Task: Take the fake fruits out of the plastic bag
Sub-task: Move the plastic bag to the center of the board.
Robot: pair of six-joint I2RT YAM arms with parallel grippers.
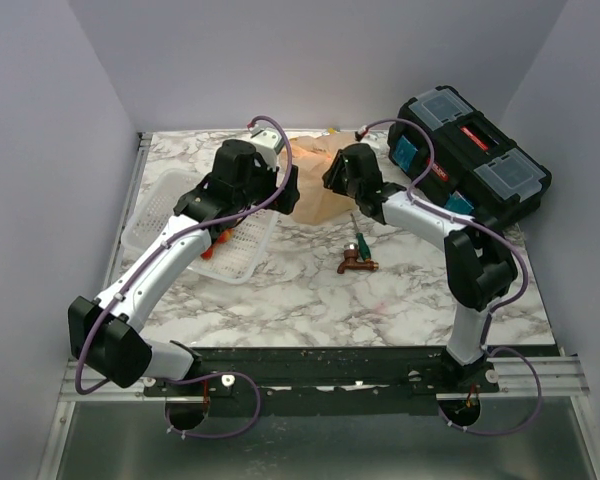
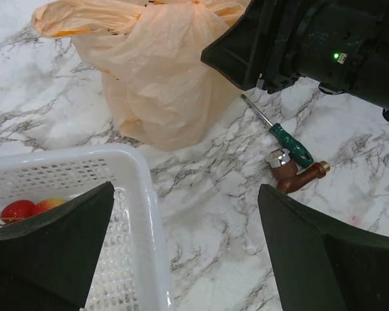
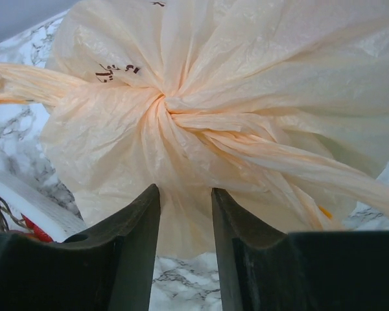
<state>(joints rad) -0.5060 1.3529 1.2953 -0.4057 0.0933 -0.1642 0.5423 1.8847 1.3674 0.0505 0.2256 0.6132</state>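
Note:
The peach-beige plastic bag (image 1: 315, 185) lies crumpled and twisted shut at the back middle of the table; it fills the right wrist view (image 3: 201, 84) and shows in the left wrist view (image 2: 152, 78). The fake fruits show in the basket; none shows through the film. My right gripper (image 1: 332, 178) is at the bag's right side, its jaws (image 3: 185, 207) a narrow gap apart with bag film just beyond the tips, below the twisted knot. My left gripper (image 1: 285, 192) is wide open (image 2: 185, 220) and empty, above the basket's corner and bare marble, short of the bag.
A white mesh basket (image 1: 230, 262) stands left of the bag, its rim (image 2: 139, 188) under my left jaws, with red-and-yellow fake fruits inside. A green-handled screwdriver (image 2: 290, 140) and a brown tap fitting (image 2: 298, 176) lie right of centre. A black toolbox (image 1: 470, 160) stands at the back right.

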